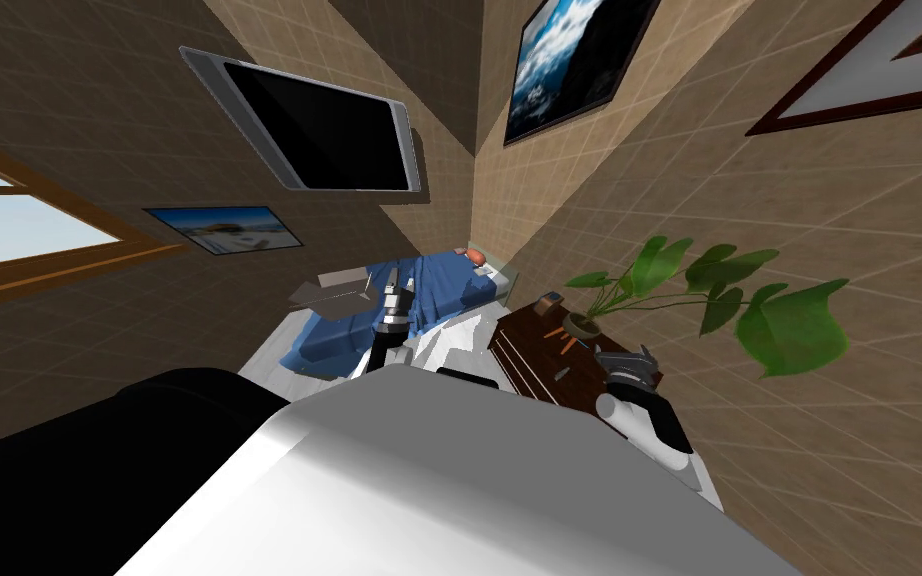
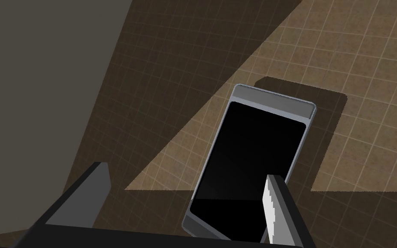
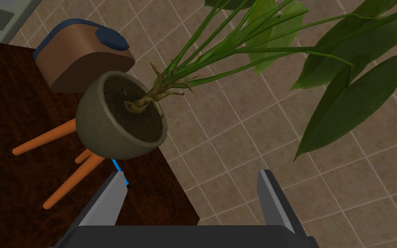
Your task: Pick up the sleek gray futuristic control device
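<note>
A small grey flat object point(image 1: 561, 373), possibly the control device, lies on the dark brown dresser point(image 1: 529, 365) near its front; it is too small to make out. My right gripper point(image 1: 626, 352) hangs open at the dresser's right edge, to the right of that object. In the right wrist view the open gripper point(image 3: 191, 174) looks past the dresser's edge point(image 3: 4, 129) at the tiled wall, with nothing between its fingers. A thin blue object point(image 3: 118, 165) peeks out beside one finger. My left gripper point(image 1: 389, 292) is held open above the bed point(image 1: 429, 290), its fingers point(image 2: 275, 206) empty.
On the dresser stand a grey bowl-shaped plant pot point(image 3: 120, 116) on orange legs point(image 3: 42, 142), its long green leaves point(image 3: 348, 99) reaching out in front of the wall, and a brown box with blue trim point(image 3: 81, 56). The bed with blue bedding lies left of the dresser.
</note>
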Motion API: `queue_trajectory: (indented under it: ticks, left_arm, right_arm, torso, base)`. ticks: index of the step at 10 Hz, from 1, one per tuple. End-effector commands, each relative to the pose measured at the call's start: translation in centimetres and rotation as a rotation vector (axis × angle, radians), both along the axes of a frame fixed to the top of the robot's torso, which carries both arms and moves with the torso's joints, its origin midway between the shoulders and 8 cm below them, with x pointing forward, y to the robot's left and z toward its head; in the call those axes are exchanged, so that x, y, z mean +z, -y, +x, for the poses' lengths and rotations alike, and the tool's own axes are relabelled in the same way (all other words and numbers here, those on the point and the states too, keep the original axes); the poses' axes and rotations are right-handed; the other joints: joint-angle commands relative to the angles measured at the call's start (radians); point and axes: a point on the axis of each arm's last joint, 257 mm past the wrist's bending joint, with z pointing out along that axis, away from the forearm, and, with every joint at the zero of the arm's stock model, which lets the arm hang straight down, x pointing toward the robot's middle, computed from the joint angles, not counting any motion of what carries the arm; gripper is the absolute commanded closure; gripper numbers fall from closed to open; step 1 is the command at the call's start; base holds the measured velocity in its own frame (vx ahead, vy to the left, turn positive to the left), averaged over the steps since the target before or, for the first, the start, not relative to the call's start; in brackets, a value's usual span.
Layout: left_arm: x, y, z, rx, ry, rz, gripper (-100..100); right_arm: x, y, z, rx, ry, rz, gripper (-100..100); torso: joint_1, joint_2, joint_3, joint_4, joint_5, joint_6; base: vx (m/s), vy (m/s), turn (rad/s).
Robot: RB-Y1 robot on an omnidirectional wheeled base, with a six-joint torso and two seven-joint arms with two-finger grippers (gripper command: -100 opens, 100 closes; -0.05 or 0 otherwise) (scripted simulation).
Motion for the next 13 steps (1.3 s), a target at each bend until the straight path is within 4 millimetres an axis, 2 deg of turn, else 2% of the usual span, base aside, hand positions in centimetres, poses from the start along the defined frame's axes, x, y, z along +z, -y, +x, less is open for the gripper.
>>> queue_trajectory:
  ticks: [1, 2, 5, 6, 7, 8, 9, 10, 11, 12, 13]
  left_arm:
    - [0.0, 0.0, 0.0, 0.000, 0.000, 0.000, 0]
    - [0.0, 0.0, 0.0, 0.000, 0.000, 0.000, 0]
    - [0.0, 0.0, 0.0, 0.000, 0.000, 0.000, 0]
    - [0.0, 0.0, 0.0, 0.000, 0.000, 0.000, 0]
    - [0.0, 0.0, 0.0, 0.000, 0.000, 0.000, 0]
    - [0.0, 0.0, 0.0, 0.000, 0.000, 0.000, 0]
    - [0.0, 0.0, 0.0, 0.000, 0.000, 0.000, 0]
    - [0.0, 0.0, 0.0, 0.000, 0.000, 0.000, 0]
    - [0.0, 0.0, 0.0, 0.000, 0.000, 0.000, 0]
    - [0.0, 0.0, 0.0, 0.000, 0.000, 0.000, 0]
    - [0.0, 0.0, 0.0, 0.000, 0.000, 0.000, 0]
  right_arm:
    - [-1.8, 1.1, -0.5, -0.027, -0.013, 0.061, -100]
    - [-3.3, 2.5, -1.5, -0.066, -0.031, 0.124, -100]
    - [-6.2, 3.9, -3.1, -0.123, -0.053, 0.229, -100]
    - [-8.4, 5.0, -4.6, -0.173, -0.074, 0.302, -100]
    - [-8.5, 5.0, -4.6, -0.176, -0.069, 0.314, -100]
    - [-10.7, 6.0, -6.2, -0.228, -0.092, 0.390, -100]
    - [-10.7, 6.0, -6.2, -0.232, -0.084, 0.400, -100]
    - [-12.5, 6.7, -7.7, -0.283, -0.095, 0.475, -100]
    - [-12.9, 6.7, -7.9, -0.289, -0.096, 0.487, -100]
    - [-14.6, 7.2, -9.4, -0.341, -0.104, 0.560, -100]
    - [-15.1, 7.2, -9.7, -0.349, -0.106, 0.573, -100]
  torso:
    - [0.000, 0.000, 0.000, 0.000, 0.000, 0.000]
    - [-0.001, 0.000, 0.000, 0.000, 0.000, 0.000]
    - [-0.002, 0.000, 0.000, 0.000, 0.000, 0.000]
    - [-0.001, 0.000, 0.000, 0.000, 0.000, 0.000]
    - [-0.001, 0.000, 0.000, 0.000, 0.000, 0.000]
    - [-0.002, 0.000, 0.000, 0.000, 0.000, 0.000]
    - [-0.002, 0.001, 0.000, 0.000, 0.000, 0.000]
    - [-0.002, 0.001, 0.000, 0.000, 0.000, 0.000]
    - [-0.002, -0.001, 0.000, 0.000, 0.000, 0.000]
    - [-0.002, 0.000, 0.000, 0.000, -0.001, 0.001]
    - [-0.003, 0.000, 0.000, 0.000, 0.000, 0.000]
  base:
    - [0.027, 0.002, 0.076]
    - [0.031, -0.004, 0.167]
    - [0.035, -0.010, 0.084]
    - [0.037, -0.010, 0.165]
    - [0.032, -0.017, 0.077]
    - [0.030, -0.025, 0.129]
    - [0.027, -0.023, 0.062]
    - [0.047, -0.028, 0.142]
    - [0.040, -0.030, 0.068]
    - [0.035, -0.030, 0.098]
    - [0.027, -0.029, 0.067]
